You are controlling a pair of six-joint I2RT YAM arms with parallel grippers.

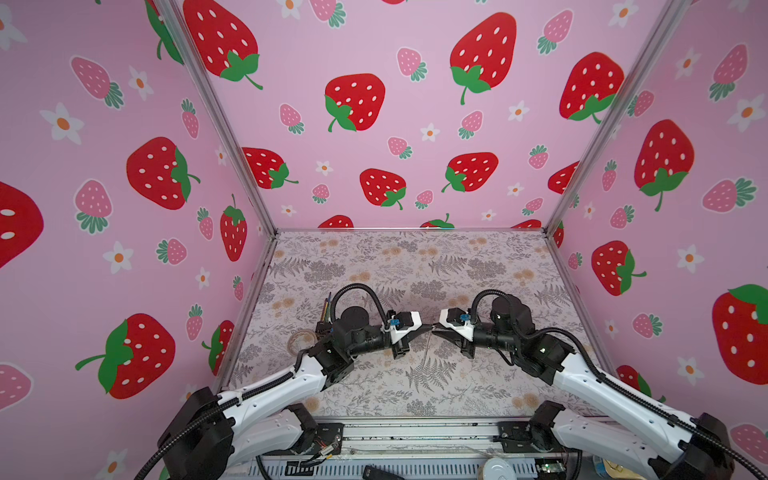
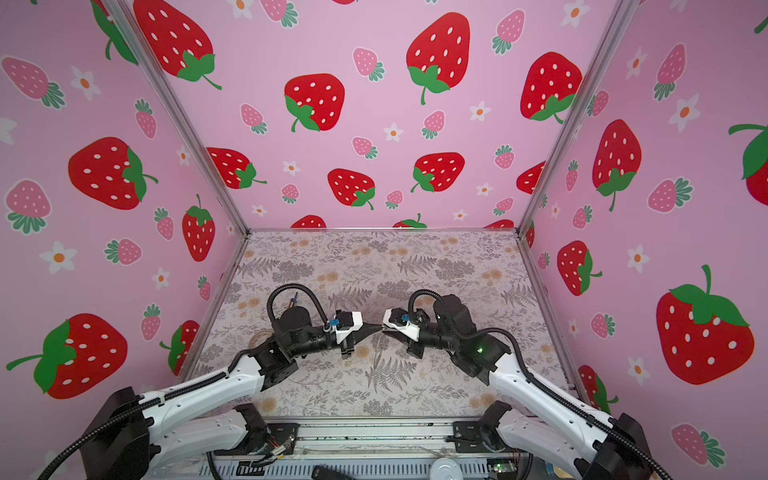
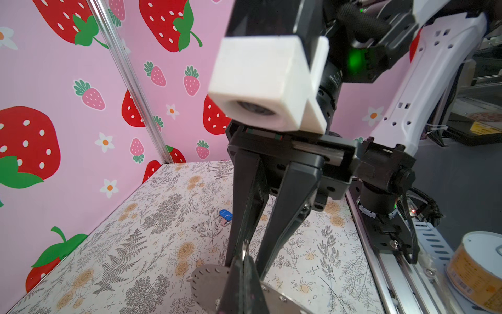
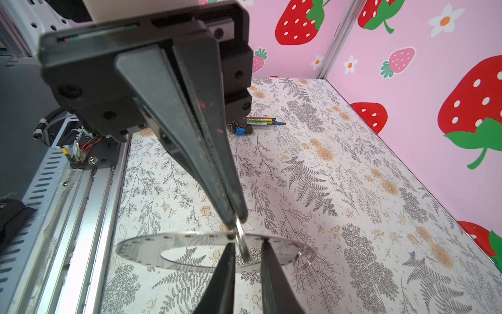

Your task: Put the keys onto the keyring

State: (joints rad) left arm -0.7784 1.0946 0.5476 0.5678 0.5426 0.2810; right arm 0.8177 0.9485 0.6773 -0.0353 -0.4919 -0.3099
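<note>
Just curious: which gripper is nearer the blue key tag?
Right. The blue key tag lies on the table behind the right gripper; the left gripper faces it from the other side.

Keyring (image 4: pixel 141 246): flat grey disc, wide central hole, small holes round rim. Held clear of counter (image 4: pixel 339 168) at tip of left tool (image 4: pixel 239 220), whose fingers pinch small silver ring (image 4: pixel 242 239) lying across disc band. Second wire ring (image 4: pixel 304 258) hangs from disc rim.

Key (image 3: pixel 225 215): blue oval tag, silver loop, flat on counter, well apart from keyring.
</note>
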